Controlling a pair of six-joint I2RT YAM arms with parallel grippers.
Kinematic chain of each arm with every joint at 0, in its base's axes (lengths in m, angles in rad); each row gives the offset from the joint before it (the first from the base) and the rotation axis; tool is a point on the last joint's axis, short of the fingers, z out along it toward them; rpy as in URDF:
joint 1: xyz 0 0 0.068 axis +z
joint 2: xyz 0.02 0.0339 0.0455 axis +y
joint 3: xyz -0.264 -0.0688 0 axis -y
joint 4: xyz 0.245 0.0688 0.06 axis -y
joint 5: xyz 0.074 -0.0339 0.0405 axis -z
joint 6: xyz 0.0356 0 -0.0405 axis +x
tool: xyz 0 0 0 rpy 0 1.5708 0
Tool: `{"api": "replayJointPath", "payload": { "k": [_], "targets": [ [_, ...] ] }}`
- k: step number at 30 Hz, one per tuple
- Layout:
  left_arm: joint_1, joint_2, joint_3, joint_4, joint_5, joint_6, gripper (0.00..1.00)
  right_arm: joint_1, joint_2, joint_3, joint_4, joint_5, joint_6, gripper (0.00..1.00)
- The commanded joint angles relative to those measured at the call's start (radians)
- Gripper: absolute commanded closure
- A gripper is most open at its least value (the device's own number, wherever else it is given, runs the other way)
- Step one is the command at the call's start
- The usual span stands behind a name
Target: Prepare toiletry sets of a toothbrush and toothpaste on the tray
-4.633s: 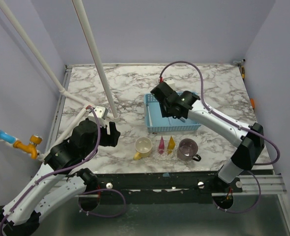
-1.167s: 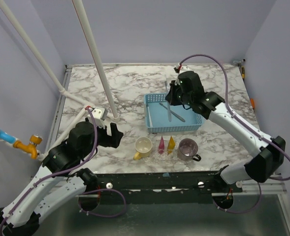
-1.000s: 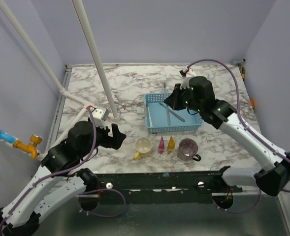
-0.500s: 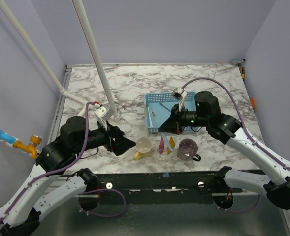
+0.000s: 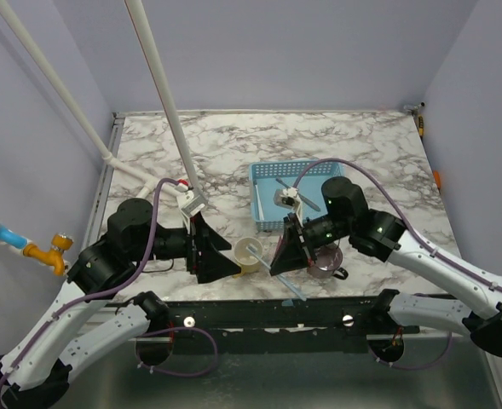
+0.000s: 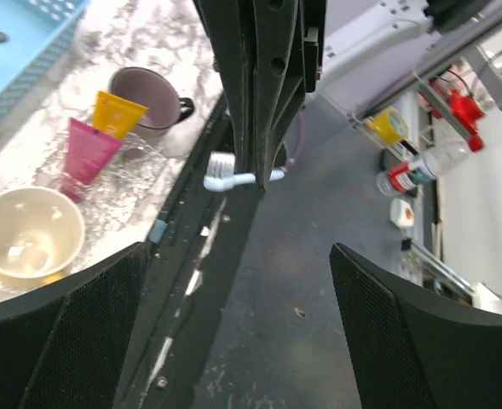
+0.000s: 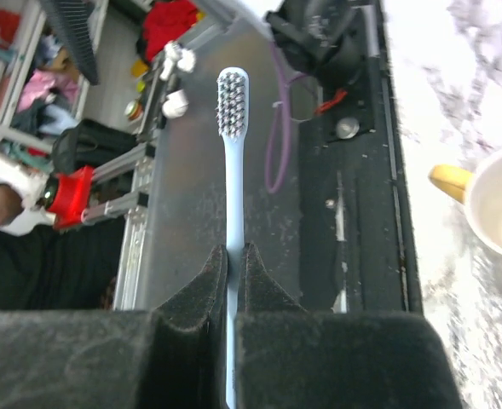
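Observation:
My right gripper (image 5: 278, 262) is shut on the pale blue brush (image 7: 232, 162). It holds the brush over the table's front edge, head outward, and the brush also shows in the top view (image 5: 294, 289) and the left wrist view (image 6: 223, 175). The grey brush (image 5: 298, 195) lies in the blue tray (image 5: 262, 198). The pink tube (image 6: 89, 152) and yellow tube (image 6: 118, 114) stand side by side between the mugs; the right gripper hides them in the top view. My left gripper (image 5: 227, 256) is open and empty, beside the yellow mug and facing the right gripper.
The yellow mug (image 5: 249, 253) and the translucent purple mug (image 6: 145, 94) stand near the front edge, either side of the tubes. A white pole (image 5: 167, 111) slants over the left of the table. The black front rail (image 5: 233, 311) lies below both grippers.
My right gripper lifted the pale blue brush out of the tray and swung it over to the front edge. My left gripper moved right toward the yellow mug. The grey brush stayed in the tray.

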Motion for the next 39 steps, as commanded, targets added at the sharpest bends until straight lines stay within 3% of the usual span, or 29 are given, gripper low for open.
{"api": "replayJointPath", "payload": {
  "k": [1, 7, 15, 30, 39],
  "targets": [
    [0.007, 0.01, -0.023, 0.056, 0.147, -0.028, 0.13, 0.067, 0.017, 0.0, 0.094, -0.092, 0.013, 1.0],
    [0.007, 0.01, -0.034, 0.059, 0.17, -0.035, 0.14, 0.117, 0.086, 0.043, 0.121, -0.088, 0.013, 1.0],
    [0.007, 0.004, -0.042, 0.053, 0.182, -0.037, 0.23, 0.139, 0.116, 0.078, 0.164, -0.062, 0.031, 1.0],
    [0.007, -0.001, -0.048, 0.077, 0.166, -0.047, 0.48, 0.173, 0.153, 0.093, 0.172, -0.011, 0.041, 1.0],
    [0.007, -0.012, -0.056, 0.073, 0.151, -0.043, 0.69, 0.178, 0.153, 0.089, 0.182, 0.0, 0.048, 1.0]
  ]
}}
